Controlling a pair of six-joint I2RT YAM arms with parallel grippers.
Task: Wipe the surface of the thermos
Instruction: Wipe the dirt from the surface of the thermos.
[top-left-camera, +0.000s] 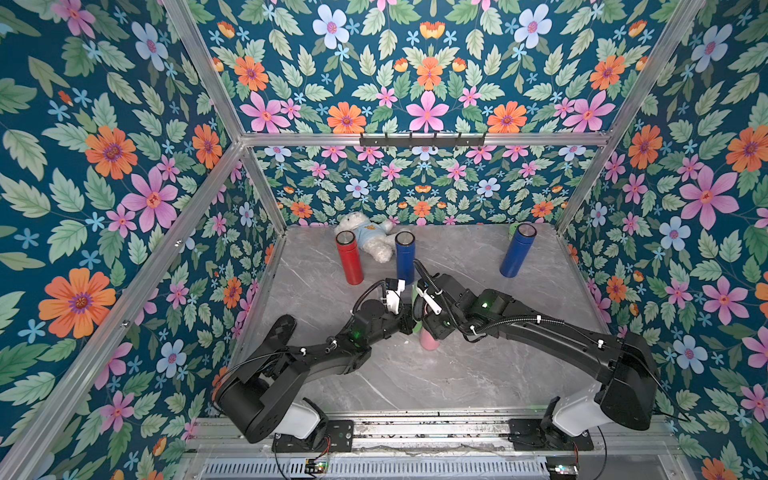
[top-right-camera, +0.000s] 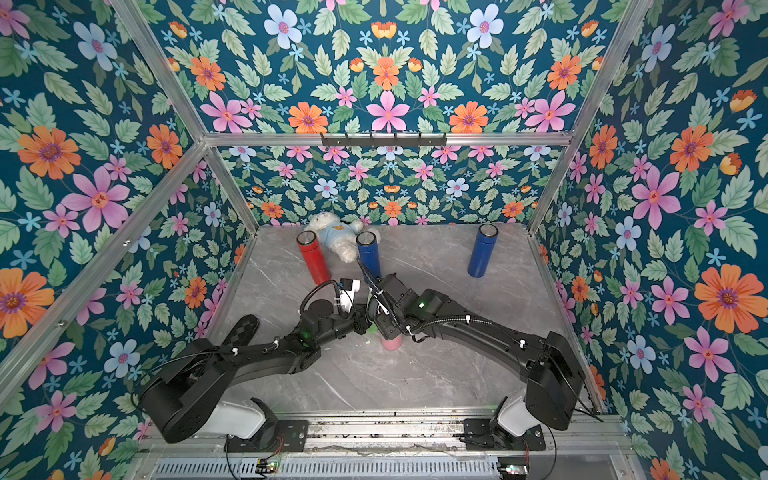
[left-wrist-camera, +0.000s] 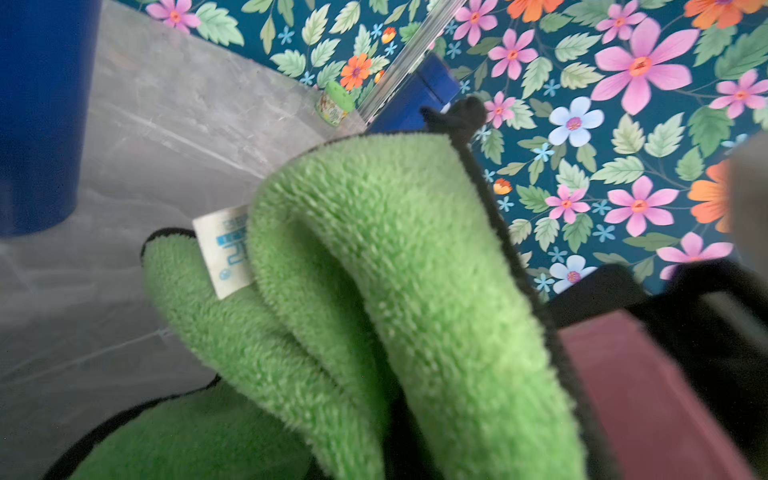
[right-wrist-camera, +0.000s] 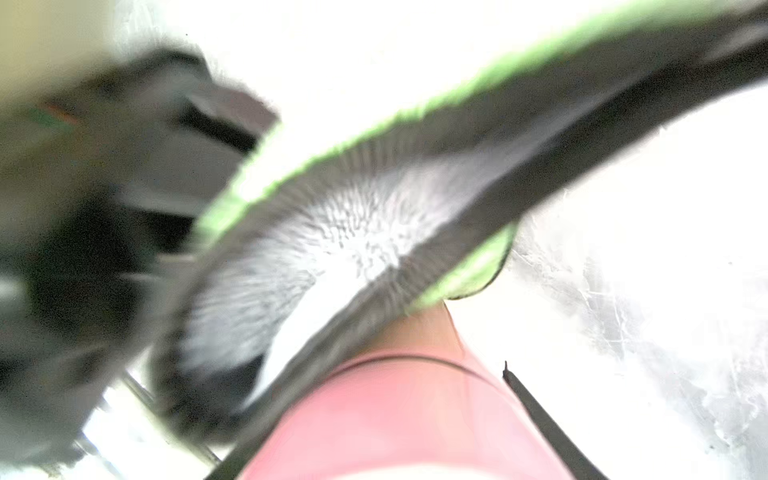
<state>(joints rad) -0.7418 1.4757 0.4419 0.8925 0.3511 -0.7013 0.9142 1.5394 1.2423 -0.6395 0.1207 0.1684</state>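
Four thermoses stand upright on the grey marble-look table (top-left-camera: 457, 374). At the left rear is a red thermos (top-left-camera: 349, 257), with a white plush bear (top-left-camera: 365, 237) lying behind it and a blue thermos (top-left-camera: 405, 257) just beside. Both wear steel lids, so their contents cannot be told.

Nearer the front, the left gripper (top-left-camera: 409, 324) is pinched together on a bunched green microfibre cloth (left-wrist-camera: 395, 249). The cloth lies against the side of the pink thermos (top-left-camera: 429, 340), the one being wiped, I'd judge. The right gripper (top-left-camera: 432, 326) sits over its top and looks clamped round it, likely to steady it against the rubbing. Its lid is hidden.

Well apart at the right rear stands a second blue thermos (top-left-camera: 517, 251), lidded.
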